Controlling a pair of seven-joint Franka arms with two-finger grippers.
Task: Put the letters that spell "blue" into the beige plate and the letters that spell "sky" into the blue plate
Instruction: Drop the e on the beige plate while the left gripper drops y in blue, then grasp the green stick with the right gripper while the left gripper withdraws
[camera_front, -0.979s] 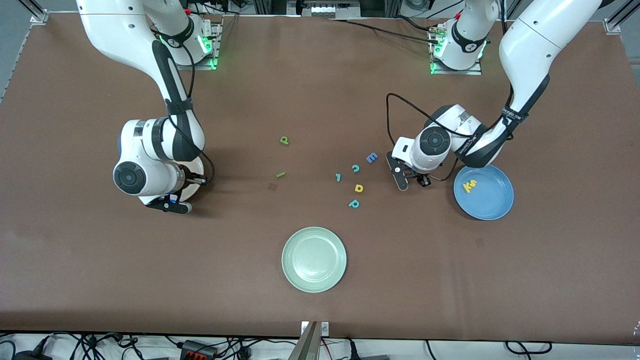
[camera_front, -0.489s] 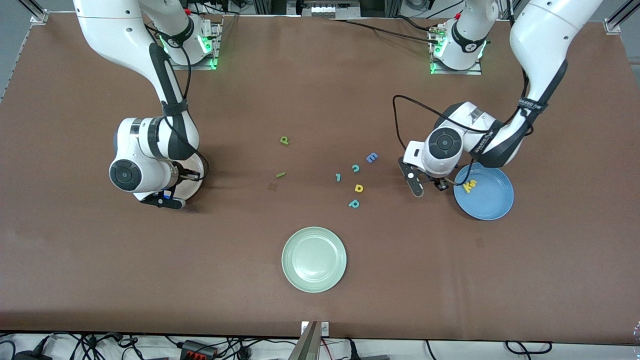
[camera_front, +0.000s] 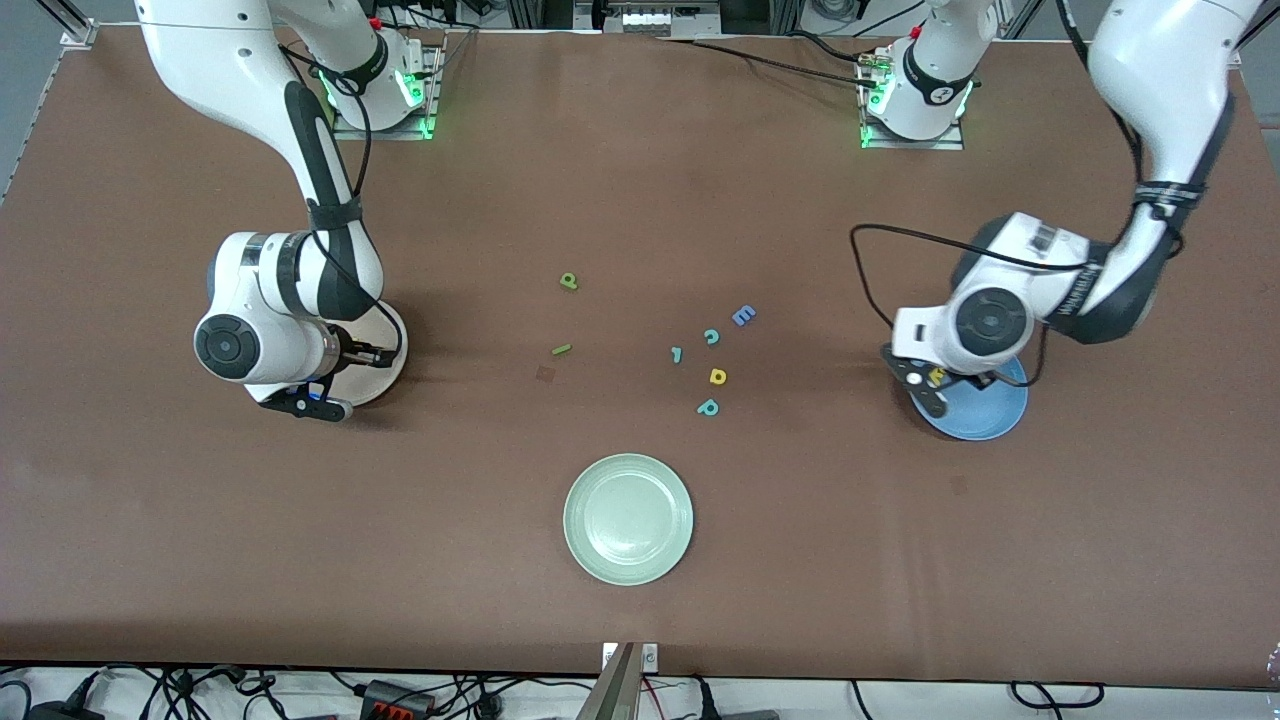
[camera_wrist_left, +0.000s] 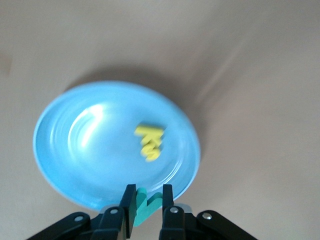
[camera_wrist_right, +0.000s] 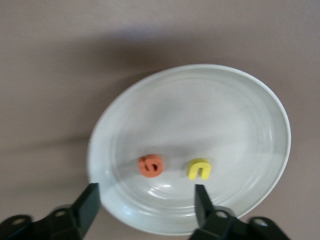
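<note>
My left gripper (camera_wrist_left: 147, 200) (camera_front: 938, 386) hangs over the rim of the blue plate (camera_wrist_left: 65, 150) (camera_front: 990, 415), shut on the teal y (camera_wrist_left: 145, 206). The yellow k and s (camera_wrist_left: 149, 142) lie together in that plate. Over the beige plate (camera_wrist_right: 240, 115) (camera_front: 386, 374), my right gripper (camera_wrist_right: 146, 195) (camera_front: 316, 398) stands open with nothing between its fingers. In the beige plate lie the orange e (camera_wrist_right: 151, 165) and the yellow u (camera_wrist_right: 199, 169). On the table's middle are the olive-green b (camera_front: 568, 281) and the thin green l (camera_front: 561, 349).
Other letters lie between the two arms: a blue m (camera_front: 743, 316), a teal c (camera_front: 711, 336), a small teal piece (camera_front: 676, 354), a yellow d (camera_front: 717, 376) and a teal p (camera_front: 708, 407). A pale green plate (camera_front: 628, 518) sits nearer the front camera.
My left arm has swung from beside the loose letters to over the blue plate, carrying the teal y. My right gripper has opened over the beige plate and drifted slightly toward its end of the table.
</note>
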